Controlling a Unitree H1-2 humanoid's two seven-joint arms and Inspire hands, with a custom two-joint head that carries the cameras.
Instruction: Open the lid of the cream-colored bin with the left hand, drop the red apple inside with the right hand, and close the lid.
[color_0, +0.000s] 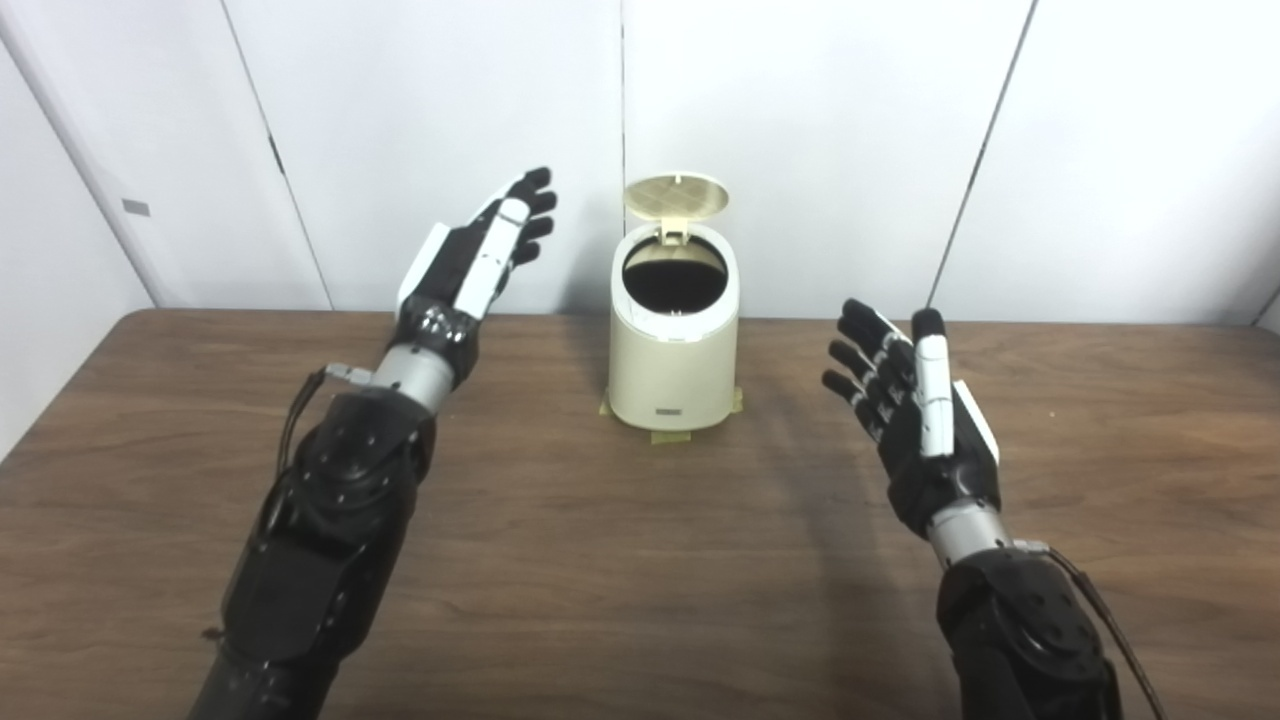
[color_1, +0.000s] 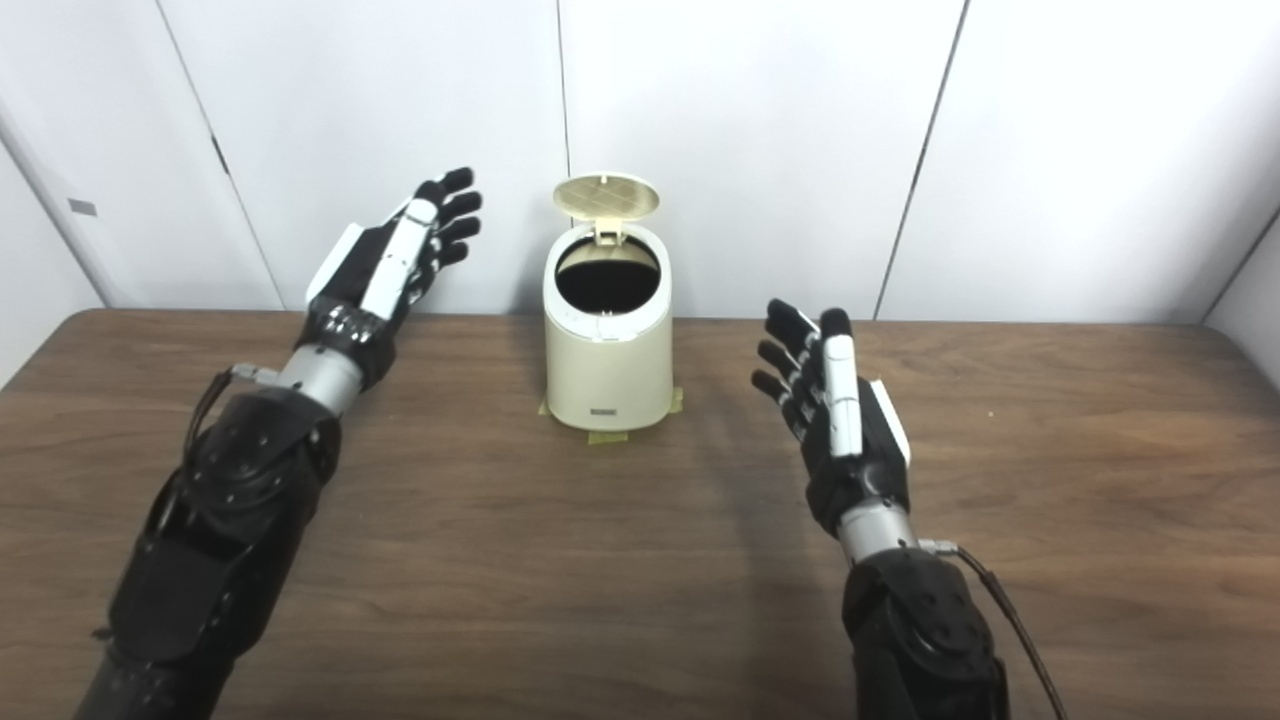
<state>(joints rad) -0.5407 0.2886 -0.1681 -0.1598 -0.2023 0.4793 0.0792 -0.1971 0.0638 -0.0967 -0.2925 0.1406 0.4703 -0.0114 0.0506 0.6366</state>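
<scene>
The cream-colored bin (color_0: 672, 350) stands at the back middle of the wooden table, held by tape at its base. Its round lid (color_0: 676, 197) is tipped up and back, and the dark inside shows. My left hand (color_0: 478, 256) is raised to the left of the bin, level with the lid, open with fingers stretched out, a clear gap from the lid. My right hand (color_0: 905, 395) hovers to the right of the bin, lower and nearer me, open and holding nothing. No red apple shows in either view.
The brown wooden table (color_0: 640, 560) runs wide on both sides and in front of the bin. White wall panels (color_0: 800, 120) stand close behind the table's far edge.
</scene>
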